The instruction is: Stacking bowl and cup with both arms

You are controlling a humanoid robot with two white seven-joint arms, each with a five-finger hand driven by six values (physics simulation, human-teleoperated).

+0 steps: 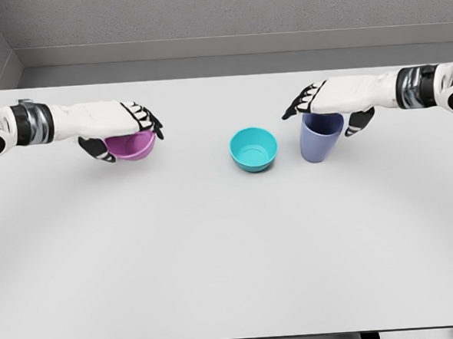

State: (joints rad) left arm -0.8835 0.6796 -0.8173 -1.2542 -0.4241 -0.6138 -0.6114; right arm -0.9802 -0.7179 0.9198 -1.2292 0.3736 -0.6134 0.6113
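The teal bowl [254, 148] sits near the middle of the white bench [232, 254], open side up, w/ nothing touching it. Everything else is told from that bowl.

Far to the left of the teal bowl is the left hand [120, 130]. It is on top of a purple bowl [131, 146], fingers curled over the rim and thumb down at the side, so it looks clamped on that bowl. The purple bowl looks tipped a bit, maybe just off the bench, but can't tell for sure.

Just right of the teal bowl is a blue-purple cup [320, 138], standing up straight. The right hand [326, 106] is over its top, fingers bent down on the teal-bowl side and thumb on the far side. It seems to be open around the cup, not holding it, but the grip is partly hidden, so not 100% sure.

My guess at the step: the left hand is bringing the purple bowl to the teal bowl, and the right hand is letting go of the cup, which stays where it is.

How to do it well:
- Squeeze firm before lifting.
- Lift straight up first, then go sideways.
- Purple bowl goes first, flat, right over the teal bowl, then down slow.
- Keep the cup waiting so the two hands don't bump.
- Let go only when it sits snug.
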